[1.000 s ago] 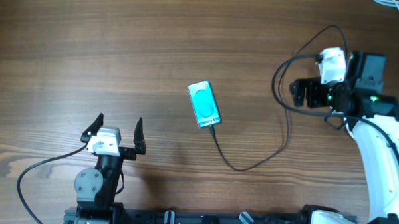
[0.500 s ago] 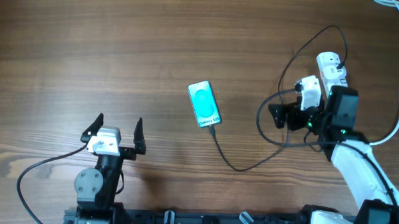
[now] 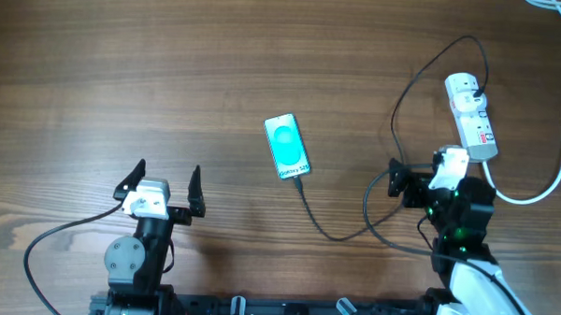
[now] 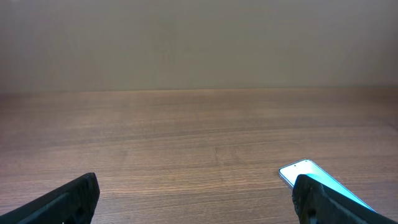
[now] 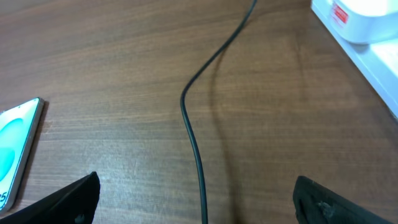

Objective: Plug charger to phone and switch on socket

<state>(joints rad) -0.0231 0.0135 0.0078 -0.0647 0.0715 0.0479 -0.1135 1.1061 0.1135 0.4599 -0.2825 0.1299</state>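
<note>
The phone (image 3: 287, 147) with a teal screen lies near the table's middle; its edge shows in the left wrist view (image 4: 306, 173) and the right wrist view (image 5: 17, 140). The thin black charger cable (image 3: 339, 232) runs from the phone's lower end in a loop to the white power strip (image 3: 471, 113) at the right, which has a small red switch (image 3: 490, 139). The cable also shows in the right wrist view (image 5: 198, 149), as does the strip (image 5: 357, 18). My right gripper (image 3: 397, 183) is open and empty below the strip, over the cable. My left gripper (image 3: 164, 182) is open and empty at the front left.
A thick white cord (image 3: 541, 185) leaves the strip toward the right edge. Another white cord (image 3: 557, 10) shows at the top right corner. The arm bases (image 3: 136, 265) stand along the front edge.
My right arm has pulled back from the power strip toward the front, and its gripper now hovers below the strip. The left arm and the phone have not moved.
</note>
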